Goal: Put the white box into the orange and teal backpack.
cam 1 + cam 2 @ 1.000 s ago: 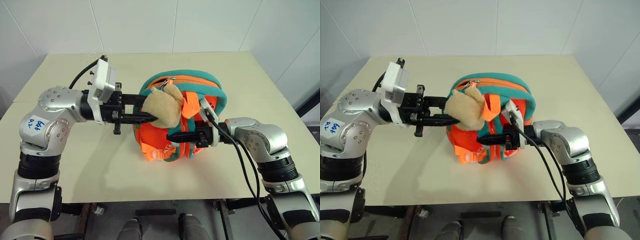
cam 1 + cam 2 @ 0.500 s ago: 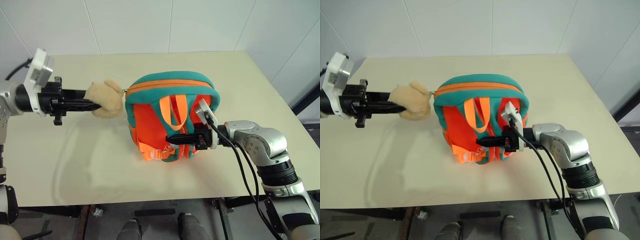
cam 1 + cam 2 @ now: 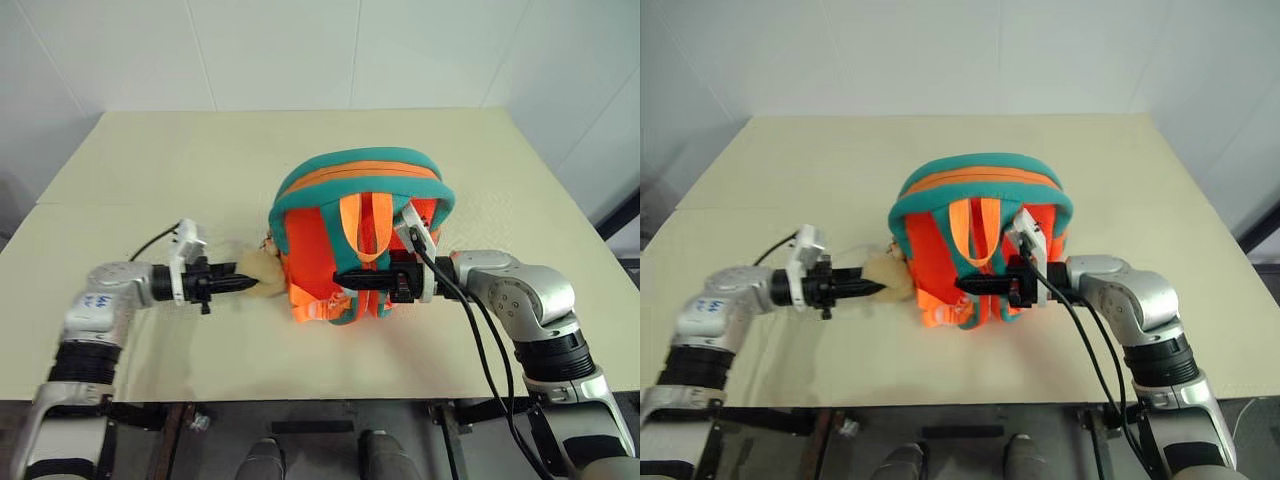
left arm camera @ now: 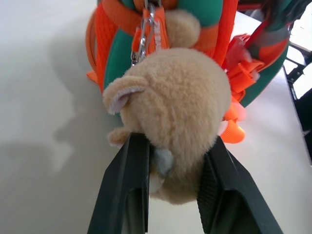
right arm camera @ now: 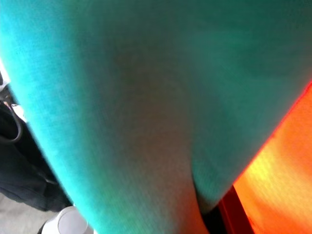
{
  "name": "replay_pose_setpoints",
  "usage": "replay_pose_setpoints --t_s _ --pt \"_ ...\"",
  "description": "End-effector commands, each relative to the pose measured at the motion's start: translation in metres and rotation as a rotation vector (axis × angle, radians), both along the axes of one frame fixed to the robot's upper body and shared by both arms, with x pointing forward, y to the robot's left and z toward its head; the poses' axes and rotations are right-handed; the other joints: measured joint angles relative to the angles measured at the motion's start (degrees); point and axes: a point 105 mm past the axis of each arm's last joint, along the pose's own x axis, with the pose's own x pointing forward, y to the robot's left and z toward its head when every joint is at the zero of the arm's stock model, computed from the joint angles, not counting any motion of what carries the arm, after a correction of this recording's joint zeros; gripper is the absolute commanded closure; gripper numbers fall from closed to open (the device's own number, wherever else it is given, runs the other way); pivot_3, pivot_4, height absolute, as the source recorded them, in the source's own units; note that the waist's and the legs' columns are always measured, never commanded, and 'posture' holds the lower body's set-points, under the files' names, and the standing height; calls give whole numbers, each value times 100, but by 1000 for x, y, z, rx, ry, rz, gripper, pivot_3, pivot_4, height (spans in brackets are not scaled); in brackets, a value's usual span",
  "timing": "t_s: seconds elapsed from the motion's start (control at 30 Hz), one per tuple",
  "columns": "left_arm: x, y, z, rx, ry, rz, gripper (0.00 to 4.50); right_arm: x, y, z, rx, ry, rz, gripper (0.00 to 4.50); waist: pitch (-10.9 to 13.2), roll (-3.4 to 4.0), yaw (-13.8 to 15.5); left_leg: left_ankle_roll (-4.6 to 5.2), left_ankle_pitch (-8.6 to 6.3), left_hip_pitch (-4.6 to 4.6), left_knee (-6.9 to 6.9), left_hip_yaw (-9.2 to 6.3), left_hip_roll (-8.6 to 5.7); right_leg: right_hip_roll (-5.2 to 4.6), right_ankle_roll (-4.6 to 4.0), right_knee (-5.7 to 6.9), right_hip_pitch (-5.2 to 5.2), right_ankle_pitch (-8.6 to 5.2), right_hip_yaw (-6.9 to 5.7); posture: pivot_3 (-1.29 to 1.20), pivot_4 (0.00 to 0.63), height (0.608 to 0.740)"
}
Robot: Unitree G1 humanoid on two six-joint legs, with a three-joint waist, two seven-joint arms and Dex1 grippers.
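Left gripper [image 3: 243, 284] clamped on tan plush toy [image 4: 171, 112], low on the table [image 3: 150, 170] just left of the orange and teal backpack [image 3: 358, 215]; toy hangs from the backpack's zipper clip. Backpack stands upright mid-table, long axis vertical, strap side facing the robot, top zipper appears shut; contents not visible. Right gripper [image 3: 342, 279], fingers closed together, reaches leftward against the backpack's lower straps.
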Motion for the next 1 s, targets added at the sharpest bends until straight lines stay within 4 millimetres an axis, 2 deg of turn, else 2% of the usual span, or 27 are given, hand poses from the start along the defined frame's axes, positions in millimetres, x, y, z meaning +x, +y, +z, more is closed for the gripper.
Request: replay_pose_setpoints --t_s 0.03,0.07,0.13,0.27,0.43,0.5,0.73,0.83,1.0 --pt "-1 -4 -17 61 1 6 3392 -3 -1 7 34 -32 -20 4500 -2 -3 28 0 0 0 1 0 0 0 0 -1 1 1 0 0 150 740" --pt "-1 -3 -17 68 -6 17 3392 -1 -3 8 38 -37 -38 4500 -2 -3 33 0 0 1 1 0 0 0 -1 0 0 2 0 0 150 740" --pt "4 5 -5 67 -67 73 2905 6 -10 9 39 -84 -111 3836 -2 -3 38 0 1 3 1 1 0 0 -2 0 0 3 0 0 150 740" --pt "-1 12 20 93 -187 111 1721 3 -25 23 94 -181 -166 2561 -1 -3 16 1 1 1 -1 1 0 0 -2 -1 -2 3 0 0 150 740" --pt "-17 21 26 141 -231 135 171 -5 -51 27 36 -273 -256 814 0 -3 -29 3 -3 -3 -15 3 2 -1 -2 -13 -8 1 0 0 150 740" --pt "-24 27 26 144 -236 157 0 -6 -71 24 -21 -299 -325 132 0 -3 -31 4 -5 -3 -14 4 2 -1 -3 -18 -7 0 0 0 150 740" --pt "-30 42 23 153 -308 235 0 -5 -135 8 -162 -383 -527 35 0 -5 -31 7 -7 -2 -14 11 5 0 -7 -34 -1 -2 1 0 150 740" --pt "-28 43 26 142 -353 236 0 -6 -148 3 -191 -447 -543 35 1 -4 -32 7 -7 -2 -13 13 5 0 -11 -45 4 -4 1 0 150 740" --pt "-23 27 41 93 -418 197 0 -2 -164 6 -204 -521 -595 35 1 -5 -38 9 -4 -2 -8 19 4 0 -14 -58 10 2 6 0 150 740"
